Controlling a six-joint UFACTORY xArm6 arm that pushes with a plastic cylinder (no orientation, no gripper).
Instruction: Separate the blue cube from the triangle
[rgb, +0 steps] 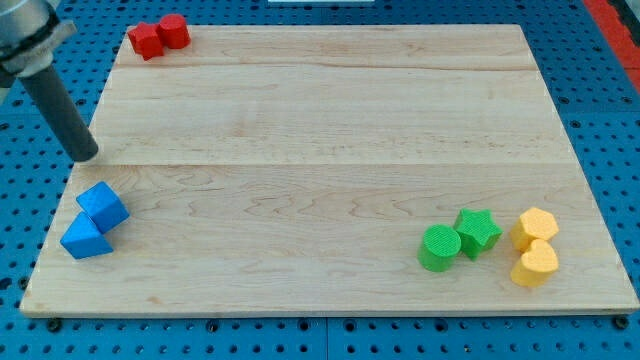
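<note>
A blue cube (103, 206) sits near the board's left edge, low in the view. A blue triangle (85, 240) lies just below and left of it, touching it. My tip (84, 156) is at the board's left edge, a short way above the cube and slightly to its left, apart from both blue blocks. The rod leans up toward the view's top left.
Wooden board (320, 110) on a blue pegboard. Two red blocks, a star (146, 41) and a cylinder (174, 31), touch at the top left corner. At the bottom right: green cylinder (439, 248), green star (478, 232), two yellow blocks (536, 227) (534, 265).
</note>
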